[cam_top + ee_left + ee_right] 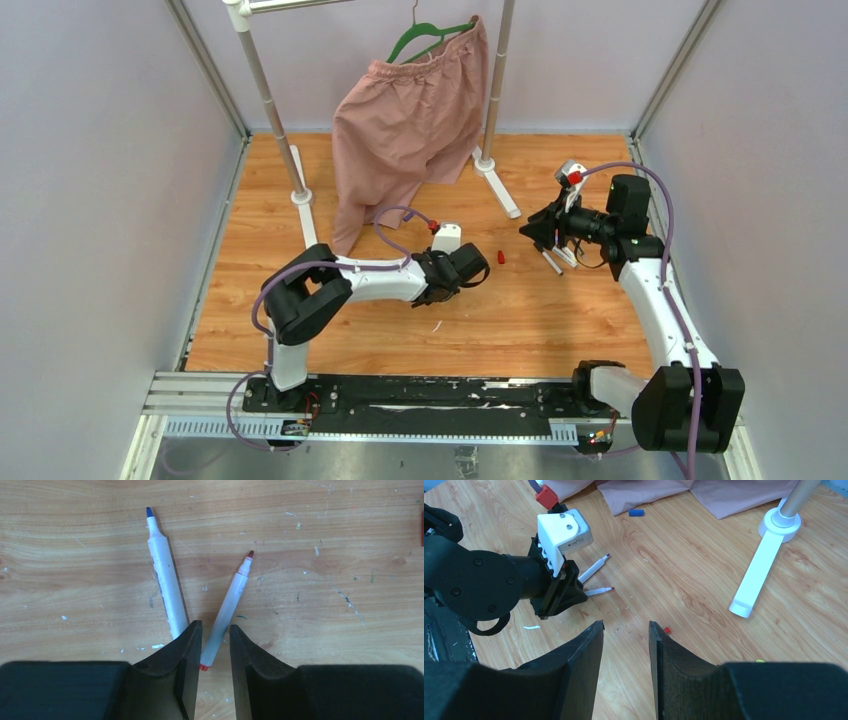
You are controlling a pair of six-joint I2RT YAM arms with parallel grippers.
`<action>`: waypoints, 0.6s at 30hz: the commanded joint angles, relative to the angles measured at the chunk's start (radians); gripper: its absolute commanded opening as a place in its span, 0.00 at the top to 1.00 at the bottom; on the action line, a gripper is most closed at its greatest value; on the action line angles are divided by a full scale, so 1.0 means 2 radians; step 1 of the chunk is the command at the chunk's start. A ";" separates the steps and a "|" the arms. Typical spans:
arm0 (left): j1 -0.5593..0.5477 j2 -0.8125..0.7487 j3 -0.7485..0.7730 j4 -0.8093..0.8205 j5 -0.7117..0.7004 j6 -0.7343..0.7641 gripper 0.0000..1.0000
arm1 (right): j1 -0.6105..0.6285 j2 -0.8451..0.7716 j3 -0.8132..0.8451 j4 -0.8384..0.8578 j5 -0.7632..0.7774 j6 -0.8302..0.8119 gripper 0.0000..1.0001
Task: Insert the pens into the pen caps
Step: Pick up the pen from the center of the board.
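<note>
Two white pens lie on the wood floor in the left wrist view: a blue-tipped pen (162,575) and a red-tipped pen (227,607). My left gripper (215,630) is open and low, its jaws either side of the red-tipped pen's back end with a gap showing. The blue-tipped pen lies just outside the left jaw. A red cap (501,256) lies between the two grippers and also shows in the right wrist view (667,629). My right gripper (625,627) is open and empty above the floor. A blue cap (636,513) lies near the cloth.
Pink shorts (405,120) hang on a rack whose white foot (764,565) rests on the floor. A yellow cap (760,660) peeks out by the right finger. Another white pen (551,262) lies below the right gripper. Walls enclose the wooden floor.
</note>
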 commanded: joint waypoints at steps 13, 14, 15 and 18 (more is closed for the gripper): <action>-0.002 0.035 0.013 0.011 0.037 0.022 0.82 | 0.001 -0.016 -0.003 -0.011 -0.004 -0.008 0.57; -0.003 0.036 0.012 0.013 0.040 0.024 0.82 | 0.001 -0.016 -0.003 -0.011 -0.005 -0.008 0.57; -0.003 0.035 0.010 0.016 0.044 0.026 0.83 | 0.001 -0.016 -0.003 -0.011 -0.005 -0.008 0.57; -0.003 0.031 0.005 0.030 0.057 0.041 0.87 | 0.001 -0.017 -0.003 -0.011 -0.005 -0.008 0.57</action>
